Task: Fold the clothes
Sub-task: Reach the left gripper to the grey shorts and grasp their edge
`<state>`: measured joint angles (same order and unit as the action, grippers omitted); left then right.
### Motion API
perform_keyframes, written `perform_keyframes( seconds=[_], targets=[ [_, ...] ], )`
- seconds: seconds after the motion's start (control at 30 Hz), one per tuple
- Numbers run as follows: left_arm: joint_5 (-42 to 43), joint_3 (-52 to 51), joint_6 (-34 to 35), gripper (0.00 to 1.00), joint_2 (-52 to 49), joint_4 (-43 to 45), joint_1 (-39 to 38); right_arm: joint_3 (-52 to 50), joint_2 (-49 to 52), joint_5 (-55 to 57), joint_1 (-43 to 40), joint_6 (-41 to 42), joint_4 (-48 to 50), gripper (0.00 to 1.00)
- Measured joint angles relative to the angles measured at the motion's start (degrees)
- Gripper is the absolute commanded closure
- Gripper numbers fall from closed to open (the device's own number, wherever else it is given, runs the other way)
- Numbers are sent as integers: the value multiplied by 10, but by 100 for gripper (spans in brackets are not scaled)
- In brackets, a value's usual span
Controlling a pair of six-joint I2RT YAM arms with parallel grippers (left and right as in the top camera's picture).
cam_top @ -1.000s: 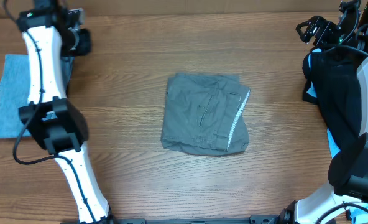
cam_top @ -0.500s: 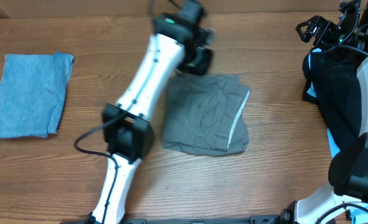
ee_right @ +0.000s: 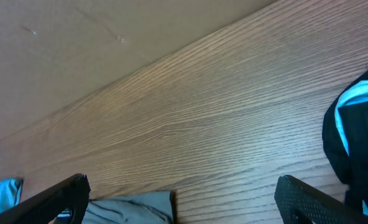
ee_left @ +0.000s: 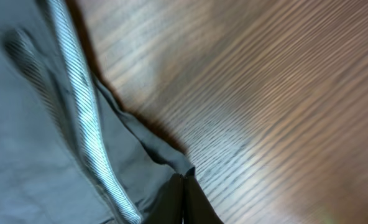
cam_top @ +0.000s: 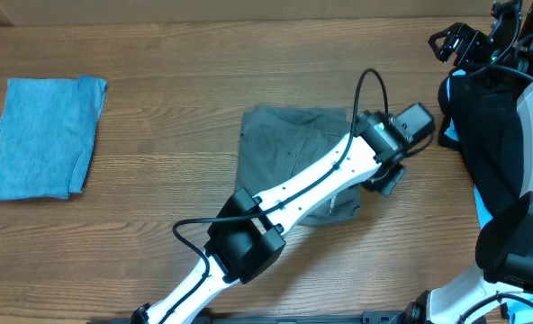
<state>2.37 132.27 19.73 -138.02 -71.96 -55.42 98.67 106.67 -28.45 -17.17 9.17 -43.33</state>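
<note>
The grey shorts [cam_top: 284,157] lie folded at the table's middle, the pale striped waistband [ee_left: 78,93] along their right edge. My left arm reaches across them. The left gripper [cam_top: 388,180] is low at their right edge. In the left wrist view its fingers [ee_left: 184,202] are pressed together, tips at a fabric corner [ee_left: 174,163]. No cloth shows between them. The folded faded-blue denim [cam_top: 41,135] lies at far left. My right gripper [cam_top: 448,40] is open and empty at the back right, fingers wide apart [ee_right: 187,205]. It is beside the black and light-blue pile [cam_top: 492,135].
The left arm's white links [cam_top: 293,193] and its cable cross the shorts diagonally from the front. The black and light-blue pile fills the table's right edge under the right arm. Bare wood [cam_top: 158,216] lies between the denim and the shorts.
The left arm has swung from the far left by the denim, across the shorts' back edge, to their right edge. The denim now shows uncovered. The right arm has not moved.
</note>
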Motion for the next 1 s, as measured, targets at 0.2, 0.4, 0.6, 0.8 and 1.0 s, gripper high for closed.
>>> perform_keyframes(
  seconds=[0.2,0.4,0.6,0.8,1.0],
  targets=[
    [-1,-95,9,96,0,28,-18,0,0,0,0,0,0,0],
    [-5,-134,11,96,0,31,-23,0,0,0,0,0,0,0],
    [-34,-185,12,96,3,11,-23,0,0,0,0,0,0,0],
    [-68,-227,12,96,13,-77,-23,0,0,0,0,0,0,0],
    [-121,-252,27,96,10,-163,-6,0,0,0,0,0,0,0]
  ],
)
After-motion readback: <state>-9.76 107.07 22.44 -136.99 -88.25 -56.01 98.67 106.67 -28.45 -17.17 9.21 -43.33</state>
